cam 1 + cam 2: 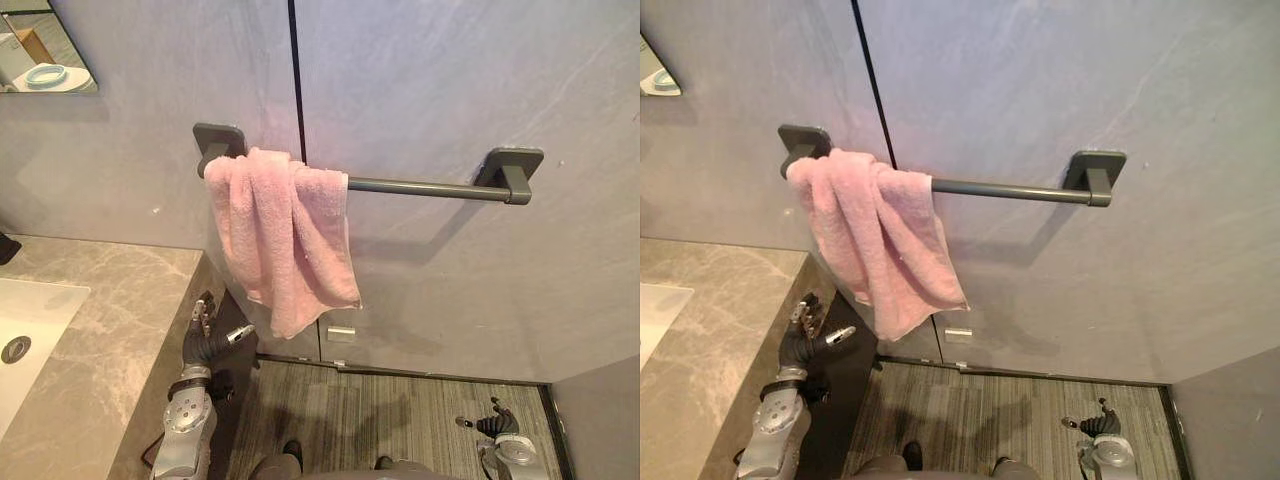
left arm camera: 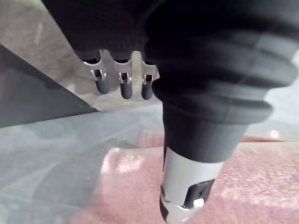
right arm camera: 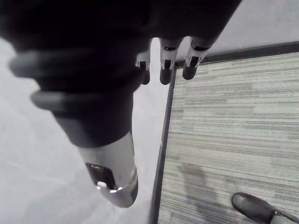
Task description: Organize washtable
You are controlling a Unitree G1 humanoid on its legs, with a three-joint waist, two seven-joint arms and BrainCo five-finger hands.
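Observation:
A pink towel (image 1: pixel 283 236) hangs bunched over the left end of a dark grey towel bar (image 1: pixel 430 186) on the grey wall. My left hand (image 1: pixel 209 335) is low beside the marble counter's end, just below and left of the towel's bottom edge, with relaxed fingers and nothing held. In the left wrist view its fingers (image 2: pixel 122 83) are straight, and the pink towel (image 2: pixel 261 182) lies beyond them. My right hand (image 1: pixel 496 422) hangs low at the lower right over the floor, its fingers (image 3: pixel 164 70) relaxed and empty.
The marble washtable counter (image 1: pixel 110 320) runs along the left, with a white sink (image 1: pixel 30 330) and its drain (image 1: pixel 15 349). A mirror corner (image 1: pixel 40 50) sits at the upper left. Striped grey flooring (image 1: pixel 400 410) lies below. A dark shoe (image 3: pixel 252 207) stands on the floor.

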